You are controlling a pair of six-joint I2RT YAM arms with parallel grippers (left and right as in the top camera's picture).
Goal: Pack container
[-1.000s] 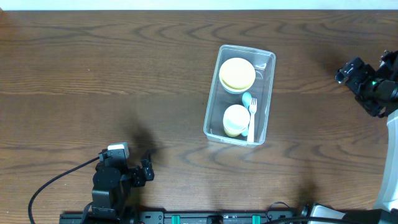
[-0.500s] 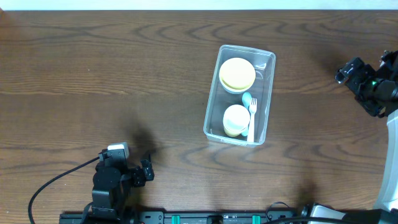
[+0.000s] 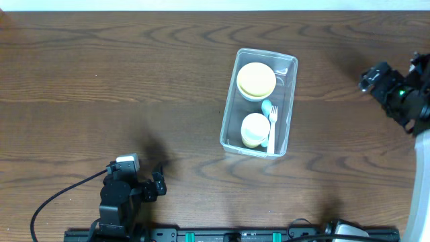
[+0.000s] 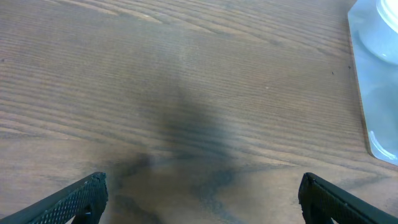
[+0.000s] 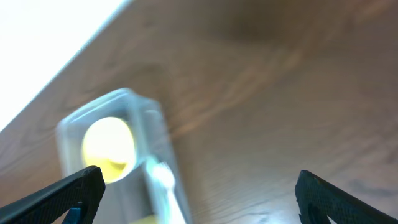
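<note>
The clear plastic container (image 3: 290, 101) sits right of the table's middle. It holds a yellow bowl (image 3: 256, 80), a white cup with yellow inside (image 3: 254, 129), a white fork (image 3: 273, 128) and a light blue piece (image 3: 267, 106). It shows blurred in the right wrist view (image 5: 146, 118) and at the right edge of the left wrist view (image 4: 379, 81). My left gripper (image 4: 199, 199) is open and empty, low over bare wood near the front left (image 3: 160, 181). My right gripper (image 5: 196, 193) is open and empty, far right of the container (image 3: 368, 79).
A black cable (image 3: 57, 195) runs from the left arm's base at the front edge. The wooden table (image 3: 121, 87) stretches around the container. The table's far edge shows as a white band in the right wrist view (image 5: 37, 50).
The right arm has shifted slightly left and up. The left arm and the container's contents have not moved.
</note>
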